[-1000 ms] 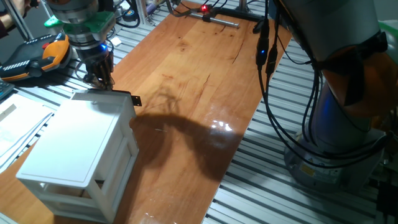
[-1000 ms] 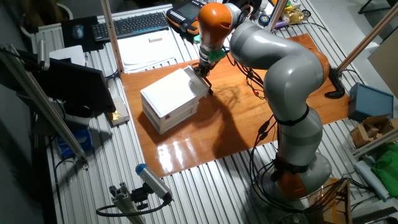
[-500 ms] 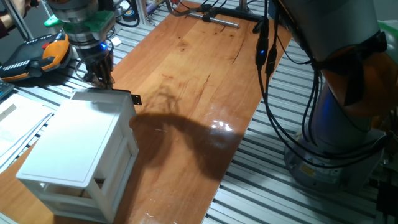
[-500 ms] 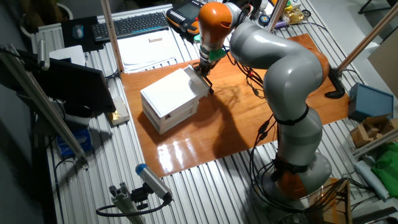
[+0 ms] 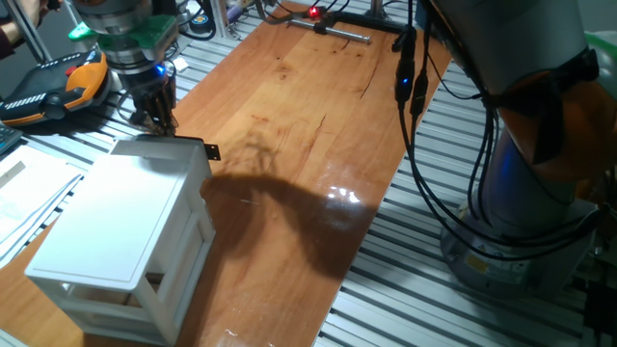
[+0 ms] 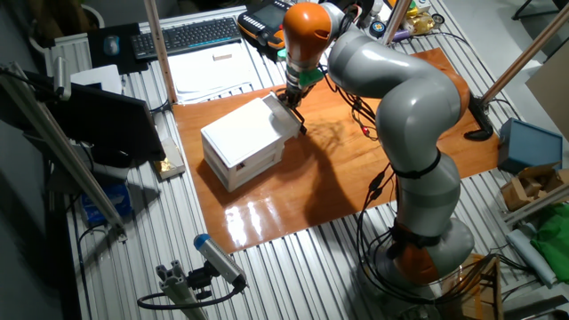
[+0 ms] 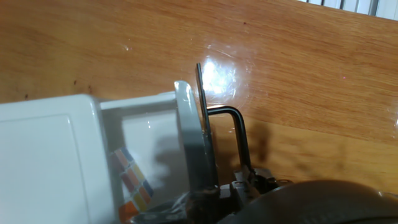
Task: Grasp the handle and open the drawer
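Note:
The drawer (image 7: 149,134) is the top tier of a white cabinet (image 5: 106,222) (image 6: 240,138) at the left of the wooden table. In the hand view it stands a little way out, showing its inside and a coloured sticker. The handle (image 7: 202,118) is a thin black metal piece along the drawer's front wall. Its small tab (image 5: 211,151) sticks out at the cabinet's top corner. My gripper (image 5: 154,123) (image 6: 291,96) (image 7: 211,194) comes down at the far end of that front edge. Its dark fingers look shut on the handle, though they are blurred in the hand view.
An orange and black device (image 5: 58,87) lies behind the gripper, with papers (image 5: 19,188) left of the cabinet. A black clamp (image 5: 352,19) lies at the table's far end. Cables (image 5: 415,96) hang at the right edge near the arm's base (image 6: 427,240). A keyboard (image 6: 187,36) sits beyond the table.
The black tab has crept very slightly away from the cabinet. The gripper and cabinet otherwise look the same.

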`<state>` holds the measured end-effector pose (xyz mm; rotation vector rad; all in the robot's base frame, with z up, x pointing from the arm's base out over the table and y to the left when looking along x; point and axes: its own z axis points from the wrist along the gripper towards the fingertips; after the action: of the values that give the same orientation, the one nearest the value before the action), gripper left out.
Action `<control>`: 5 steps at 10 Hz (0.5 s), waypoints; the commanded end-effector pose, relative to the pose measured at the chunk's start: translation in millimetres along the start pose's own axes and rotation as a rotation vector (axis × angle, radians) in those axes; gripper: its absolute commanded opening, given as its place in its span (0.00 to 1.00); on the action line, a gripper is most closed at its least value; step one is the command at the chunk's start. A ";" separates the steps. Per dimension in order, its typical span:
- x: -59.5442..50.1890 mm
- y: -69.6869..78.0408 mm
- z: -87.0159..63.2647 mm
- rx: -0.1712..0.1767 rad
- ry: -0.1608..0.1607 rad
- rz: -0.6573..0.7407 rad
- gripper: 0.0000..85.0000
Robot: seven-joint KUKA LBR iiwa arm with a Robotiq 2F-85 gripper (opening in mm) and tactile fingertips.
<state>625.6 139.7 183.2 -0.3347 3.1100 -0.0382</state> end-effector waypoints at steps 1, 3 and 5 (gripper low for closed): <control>-0.3 -1.0 0.2 0.002 0.000 0.002 0.01; -1.2 -3.9 0.5 0.002 0.000 0.005 0.01; -2.0 -6.7 0.5 0.002 0.000 0.007 0.01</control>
<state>629.1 133.3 183.0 -0.3242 3.1114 -0.0407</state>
